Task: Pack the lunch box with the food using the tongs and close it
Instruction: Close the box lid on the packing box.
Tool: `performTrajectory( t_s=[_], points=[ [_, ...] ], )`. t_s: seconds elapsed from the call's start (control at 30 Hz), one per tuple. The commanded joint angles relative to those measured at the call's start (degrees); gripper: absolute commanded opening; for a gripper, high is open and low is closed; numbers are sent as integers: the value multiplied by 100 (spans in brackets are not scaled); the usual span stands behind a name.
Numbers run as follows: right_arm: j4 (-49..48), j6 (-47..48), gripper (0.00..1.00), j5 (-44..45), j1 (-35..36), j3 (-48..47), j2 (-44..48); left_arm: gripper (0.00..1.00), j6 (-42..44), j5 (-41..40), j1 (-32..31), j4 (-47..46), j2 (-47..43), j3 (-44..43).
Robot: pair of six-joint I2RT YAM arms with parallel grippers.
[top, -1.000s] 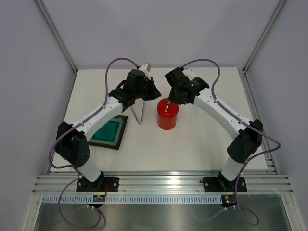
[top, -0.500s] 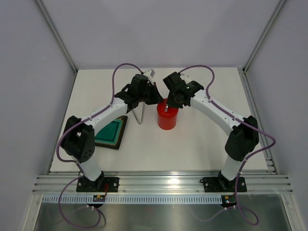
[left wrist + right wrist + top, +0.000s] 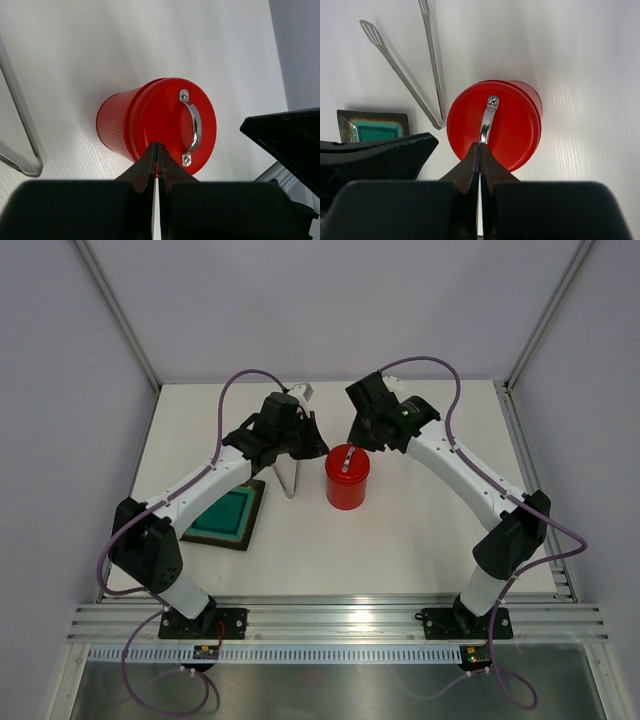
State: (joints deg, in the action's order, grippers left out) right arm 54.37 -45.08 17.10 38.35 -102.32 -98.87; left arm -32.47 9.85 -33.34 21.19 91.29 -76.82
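Observation:
The red lunch box point(image 3: 347, 485) stands upright mid-table with its lid point(image 3: 172, 117) on, silver handle point(image 3: 487, 122) on top. My left gripper point(image 3: 320, 447) is shut at the box's left side; in the left wrist view its tips point(image 3: 158, 146) sit over the lid's near edge. My right gripper point(image 3: 358, 440) is shut just behind the box, its tips point(image 3: 480, 145) at the near end of the handle, with nothing seen between them. The silvery tongs point(image 3: 290, 476) lie on the table left of the box. The food is hidden.
A black square tray with a teal mat point(image 3: 228, 515) lies left of the tongs, under the left arm. In the right wrist view the left gripper's black body point(image 3: 375, 155) is close on the left. Metal frame posts stand at the table's far corners.
Half a second ago both grippers were pressed in closer at the lid; now they have drawn back a little. The lid stays on the box and the tongs have not moved.

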Motion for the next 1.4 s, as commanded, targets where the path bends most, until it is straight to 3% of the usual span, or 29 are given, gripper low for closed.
performTrajectory(
  t_s=[0.0,0.3,0.43,0.57,0.93,1.2,1.37],
  points=[
    [39,87,0,57,-20,-34,210,0,92,-10,-23,-88,-296,-141],
    [-541,-202,0,-707,-20,1274,-27,0,-190,448,-50,-748,117,817],
    [-682,-238,0,-841,-12,1408,-10,0,-234,501,-58,-730,188,1063],
    [-454,-159,0,-612,-12,1049,113,0,-138,247,-58,-643,-163,1274],
    [65,184,0,-32,50,-103,210,0,118,-501,-23,139,-910,835],
    [416,526,0,-111,138,-1078,-535,0,92,-589,240,307,-1270,861],
    [303,570,0,-347,147,-818,-931,0,57,-642,433,254,-1473,1019]
  ],
)
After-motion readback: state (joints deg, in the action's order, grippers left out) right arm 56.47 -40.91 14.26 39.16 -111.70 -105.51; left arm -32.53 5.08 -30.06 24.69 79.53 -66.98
